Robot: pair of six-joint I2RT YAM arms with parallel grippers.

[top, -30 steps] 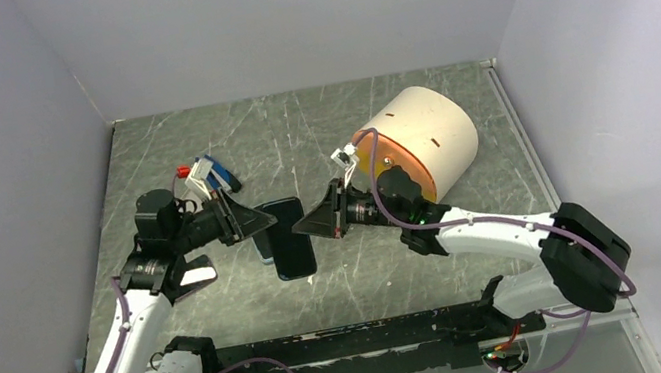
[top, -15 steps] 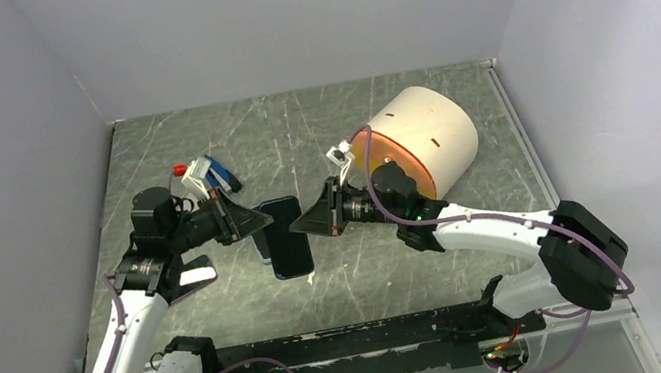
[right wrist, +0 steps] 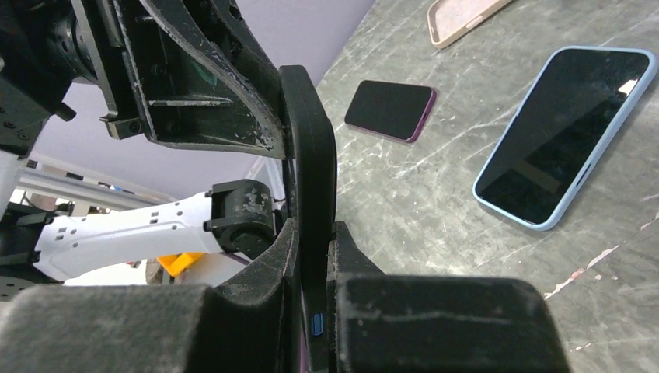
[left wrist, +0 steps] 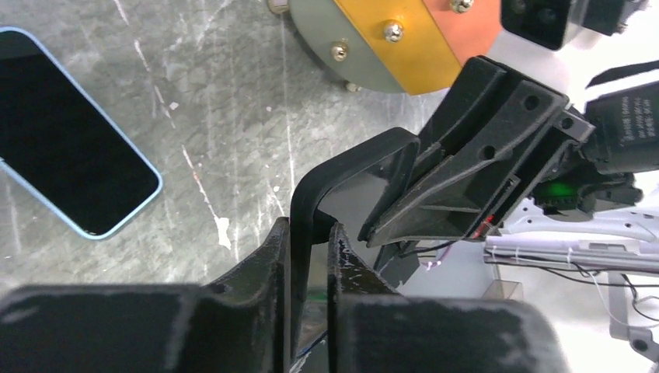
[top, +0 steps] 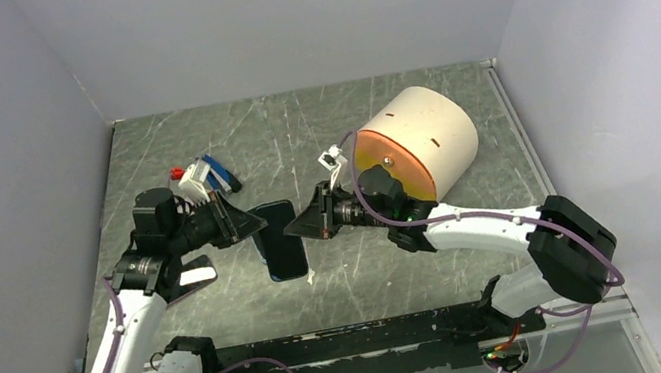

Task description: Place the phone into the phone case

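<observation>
You have the black phone case (top: 283, 243) lifted over the middle of the table (top: 296, 126), left gripper (left wrist: 309, 233) and right gripper (right wrist: 311, 233) each clamped tight on opposite rims, with the blue-rimmed phone (right wrist: 563, 132) lying screen-up just beneath.
</observation>
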